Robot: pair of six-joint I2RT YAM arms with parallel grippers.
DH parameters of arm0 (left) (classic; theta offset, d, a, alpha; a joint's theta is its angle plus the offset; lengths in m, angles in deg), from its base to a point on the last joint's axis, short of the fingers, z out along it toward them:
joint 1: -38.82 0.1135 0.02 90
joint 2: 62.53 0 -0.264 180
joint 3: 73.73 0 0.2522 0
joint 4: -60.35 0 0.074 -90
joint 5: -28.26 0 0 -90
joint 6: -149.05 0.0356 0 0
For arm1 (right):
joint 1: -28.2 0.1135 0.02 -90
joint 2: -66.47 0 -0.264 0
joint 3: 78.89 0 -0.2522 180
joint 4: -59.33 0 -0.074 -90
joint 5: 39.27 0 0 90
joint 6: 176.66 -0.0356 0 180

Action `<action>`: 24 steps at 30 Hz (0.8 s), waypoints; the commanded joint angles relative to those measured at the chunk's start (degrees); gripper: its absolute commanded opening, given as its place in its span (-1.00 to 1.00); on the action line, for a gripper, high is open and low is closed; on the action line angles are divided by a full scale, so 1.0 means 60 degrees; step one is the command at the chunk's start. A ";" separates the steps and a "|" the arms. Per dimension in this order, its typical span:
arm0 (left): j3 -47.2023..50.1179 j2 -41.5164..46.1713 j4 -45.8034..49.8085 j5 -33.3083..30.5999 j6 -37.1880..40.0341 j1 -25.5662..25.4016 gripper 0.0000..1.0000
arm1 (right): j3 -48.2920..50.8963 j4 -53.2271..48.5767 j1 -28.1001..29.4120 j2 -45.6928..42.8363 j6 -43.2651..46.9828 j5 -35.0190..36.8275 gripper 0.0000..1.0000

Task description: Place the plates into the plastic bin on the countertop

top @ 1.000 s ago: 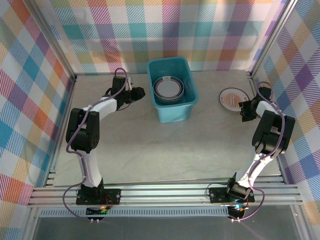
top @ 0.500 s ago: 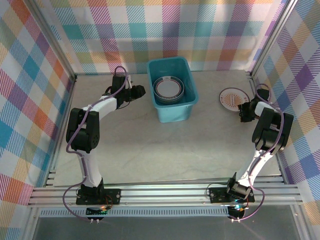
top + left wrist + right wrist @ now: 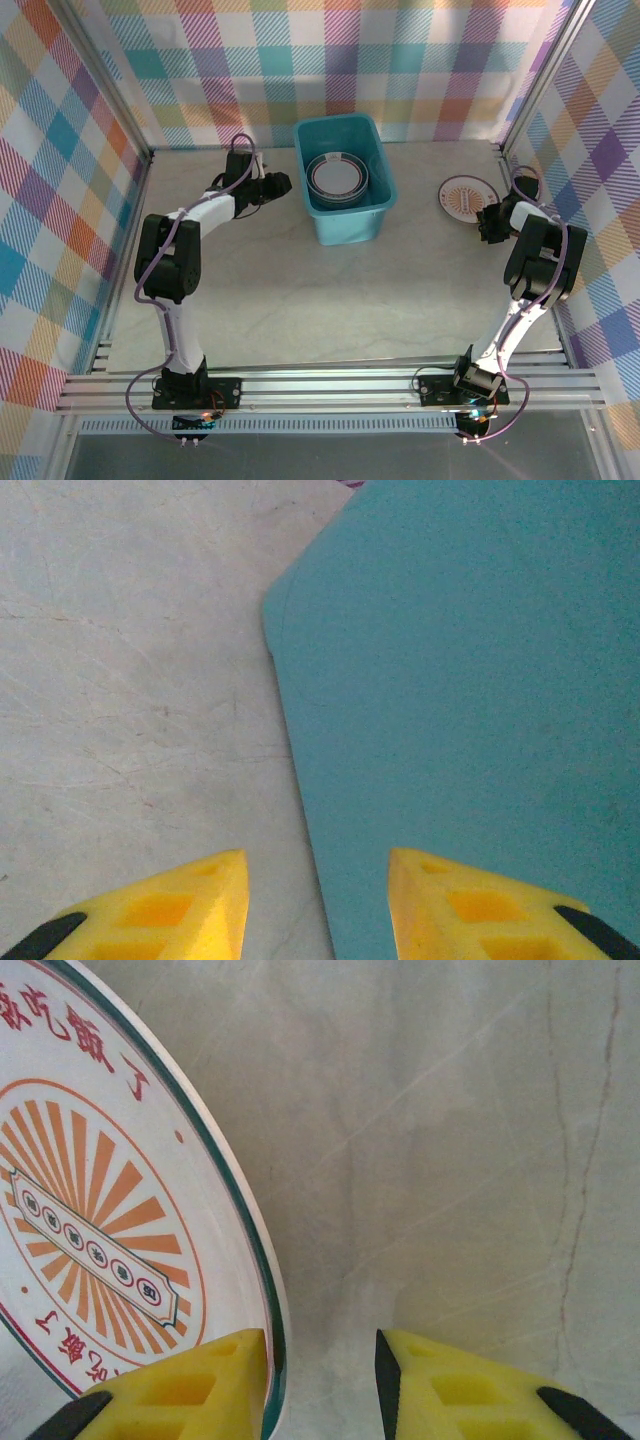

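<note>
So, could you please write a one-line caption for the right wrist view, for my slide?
Right end effector straddling the rim of the sunburst plate on the countertop, jaws not yet closed.

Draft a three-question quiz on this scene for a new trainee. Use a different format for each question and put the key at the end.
1. Fill the gap: the sunburst plate lies on the ____.
2. True or false: the right gripper has one jaw on each side of that plate's rim.
3. Where is the stack of plates? A, inside the plastic bin. B, on top of the sunburst plate. C, in the right gripper.

Key: 1, countertop. 2, true. 3, A.
</note>
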 commanded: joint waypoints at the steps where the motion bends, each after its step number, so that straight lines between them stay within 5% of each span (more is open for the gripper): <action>1: -0.0276 -0.0166 -0.0018 0.0202 0.0097 0.0054 -0.17 | -0.0207 -0.0109 -0.0010 0.0164 0.0061 0.0101 -0.30; 19: -0.0186 -0.0137 -0.0017 0.0319 0.0036 0.0035 -0.17 | -0.0602 0.0497 0.0147 0.0808 -0.0396 0.0189 -0.29; 24: -0.0094 -0.0108 -0.0043 0.0319 0.0032 0.0039 -0.17 | -0.0732 0.0424 0.0151 0.0900 -0.0379 0.0218 -0.51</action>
